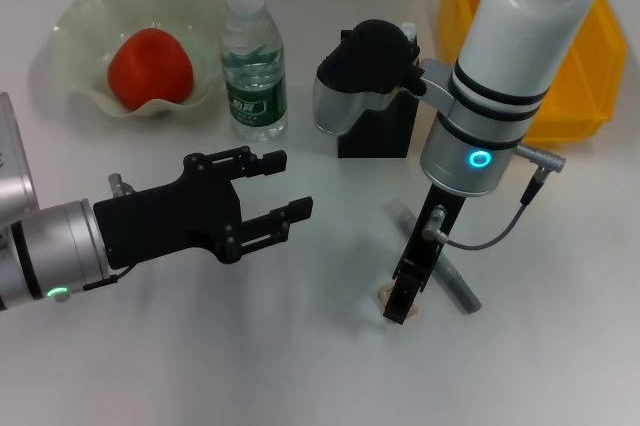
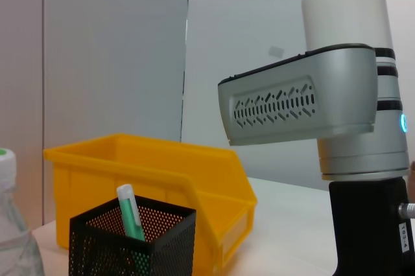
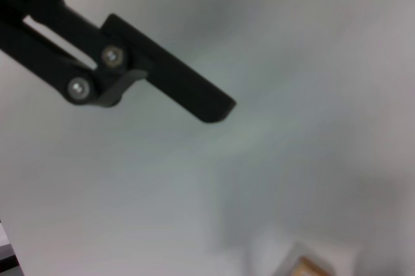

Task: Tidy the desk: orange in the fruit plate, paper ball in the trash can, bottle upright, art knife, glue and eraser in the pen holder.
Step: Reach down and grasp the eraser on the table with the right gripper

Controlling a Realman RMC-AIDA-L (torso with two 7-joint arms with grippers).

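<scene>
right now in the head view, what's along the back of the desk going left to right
fruit plate holding the orange → upright bottle → pen holder, partly hidden by the right arm → trash can

The orange (image 1: 150,68) sits in the plate (image 1: 85,21) at the back left. The bottle (image 1: 253,61) stands just right of the plate. The pen holder (image 1: 380,126) is right of the bottle, with the glue (image 2: 131,212) in it. The trash can (image 1: 570,86) is behind and to the right. Near the front, the knife (image 1: 455,281) lies on the table, and the eraser (image 1: 384,297) lies just left of it.
</scene>
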